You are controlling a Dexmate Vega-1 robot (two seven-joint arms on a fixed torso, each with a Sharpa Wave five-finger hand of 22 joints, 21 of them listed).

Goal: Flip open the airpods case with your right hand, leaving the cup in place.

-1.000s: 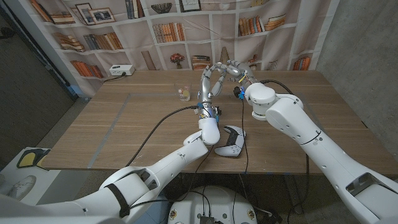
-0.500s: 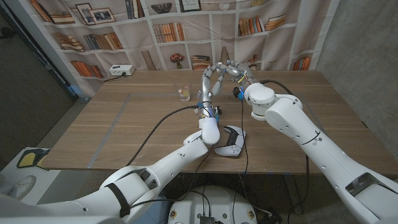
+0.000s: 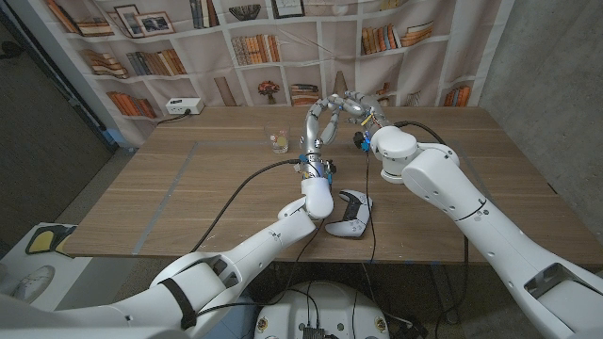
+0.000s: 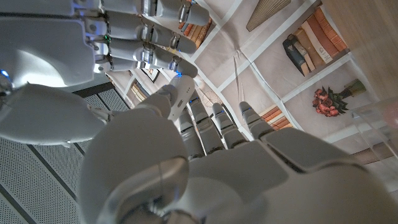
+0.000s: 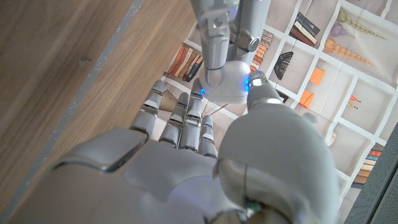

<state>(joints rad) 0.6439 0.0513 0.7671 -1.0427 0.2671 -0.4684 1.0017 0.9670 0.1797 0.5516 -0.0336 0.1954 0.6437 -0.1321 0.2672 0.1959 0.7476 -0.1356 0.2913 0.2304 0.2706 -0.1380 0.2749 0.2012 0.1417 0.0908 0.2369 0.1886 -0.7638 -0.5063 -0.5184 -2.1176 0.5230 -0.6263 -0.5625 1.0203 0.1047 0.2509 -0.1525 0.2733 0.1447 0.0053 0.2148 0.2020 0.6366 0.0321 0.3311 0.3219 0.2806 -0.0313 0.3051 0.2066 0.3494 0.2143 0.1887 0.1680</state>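
The case [image 5: 225, 84] is off the table, in the air between the two raised hands. In the right wrist view it shows as a small white rounded body with a blue glow at its edge. It sits at the tips of the left hand's fingers [image 5: 214, 37], which close on it from the far side. The right hand's thumb tip [image 5: 264, 99] lies against the case on the near side. The remaining fingers of the right hand [image 5: 186, 168] run straight and close together just beside the case, and one fingertip touches its side opposite the thumb. Whether the right hand grips the case or only touches it cannot be told. Whether the lid is open or closed cannot be told.

In the head view the left hand [image 3: 316, 132] and right hand [image 3: 356, 105] meet fingertip to fingertip above the far middle of the table [image 3: 188, 188]. The case itself is too small to make out there. In the left wrist view the left hand [image 4: 217, 174] reaches toward the other hand's fingers.

The cup [image 3: 278, 141], a clear glass, stands upright on the table. It is to the left of the left hand and apart from both hands.

A white game controller [image 3: 353, 215] lies near the front edge of the table, beside the left forearm. A white power strip [image 3: 186, 106] sits at the table's far left edge. A bookshelf backdrop [image 3: 236, 47] hangs behind the table.
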